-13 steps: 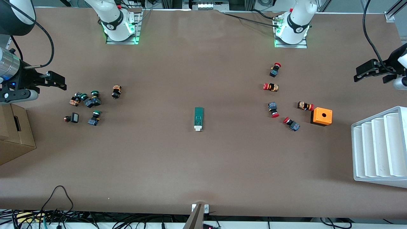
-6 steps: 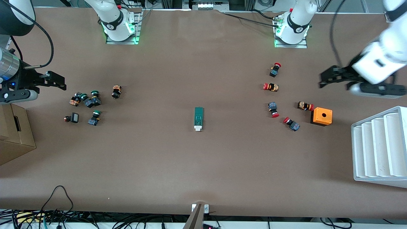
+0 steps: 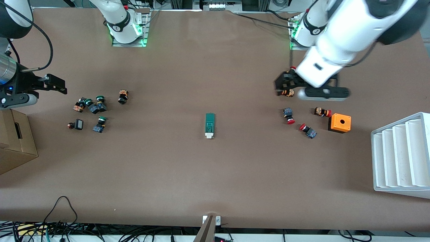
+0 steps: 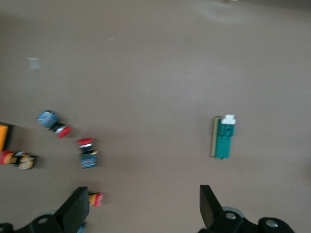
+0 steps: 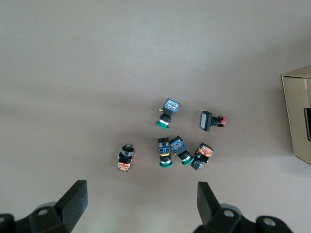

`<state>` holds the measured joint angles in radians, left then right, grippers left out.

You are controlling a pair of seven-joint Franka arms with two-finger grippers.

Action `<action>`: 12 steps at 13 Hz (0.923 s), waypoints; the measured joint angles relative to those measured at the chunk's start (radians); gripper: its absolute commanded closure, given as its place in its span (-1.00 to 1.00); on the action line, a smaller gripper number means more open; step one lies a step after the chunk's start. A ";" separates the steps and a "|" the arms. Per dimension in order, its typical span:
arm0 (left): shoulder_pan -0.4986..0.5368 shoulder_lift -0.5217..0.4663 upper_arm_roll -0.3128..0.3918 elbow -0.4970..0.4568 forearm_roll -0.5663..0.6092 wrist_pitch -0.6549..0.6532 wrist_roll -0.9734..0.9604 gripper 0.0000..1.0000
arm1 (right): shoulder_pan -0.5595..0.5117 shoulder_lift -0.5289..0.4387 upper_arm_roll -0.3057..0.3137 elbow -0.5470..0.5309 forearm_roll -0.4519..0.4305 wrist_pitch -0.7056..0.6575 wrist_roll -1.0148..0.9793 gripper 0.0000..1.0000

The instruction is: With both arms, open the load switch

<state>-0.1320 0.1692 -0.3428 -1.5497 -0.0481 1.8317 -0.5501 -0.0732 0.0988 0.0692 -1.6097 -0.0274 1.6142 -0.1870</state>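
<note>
Front view has the brown table (image 3: 188,174) filling nearly everything, so starting there. Next biggest is the left arm (image 3: 339,37), stretched out from its base at the top and reaching over the table. Then there's the white ribbed tray (image 3: 401,156) at the left arm's end of the table, and a cardboard box (image 3: 15,141) at the right arm's end.

The left gripper (image 3: 285,85) is up in the air over the red buttons (image 3: 289,116), fingers spread wide with nothing between them. In the left wrist view you can see both black fingertips (image 4: 77,208) well apart, with bare table between them. The right gripper (image 3: 55,84) hangs over the right arm's end of the table, high up near the cardboard box, also spread wide and holding nothing. The right arm looks like it's just waiting there.

Small stuff: an orange box with a hole (image 3: 340,123) sits just beside one red button, near the tray.

The load switch (image 3: 210,125) lies flat in the middle of the table, well apart from both grippers and both button clusters. Dark green body, with the white tab at the end nearer the front camera. Nothing is touching it.
</note>
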 measured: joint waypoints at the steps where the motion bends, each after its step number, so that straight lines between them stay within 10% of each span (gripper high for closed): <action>1: -0.008 0.025 -0.037 -0.001 0.041 0.040 -0.069 -1.00 | 0.001 0.000 0.001 0.000 0.000 -0.015 0.000 -0.99; 12: -0.266 0.334 -0.171 -0.015 0.684 0.327 -0.829 -1.00 | 0.002 -0.004 0.009 0.001 0.000 -0.041 0.000 -0.99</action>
<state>-0.3983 0.5031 -0.5142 -1.5648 0.6363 2.1591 -1.3790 -0.0710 0.0953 0.0778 -1.6091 -0.0273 1.5735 -0.1870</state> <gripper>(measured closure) 0.000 0.000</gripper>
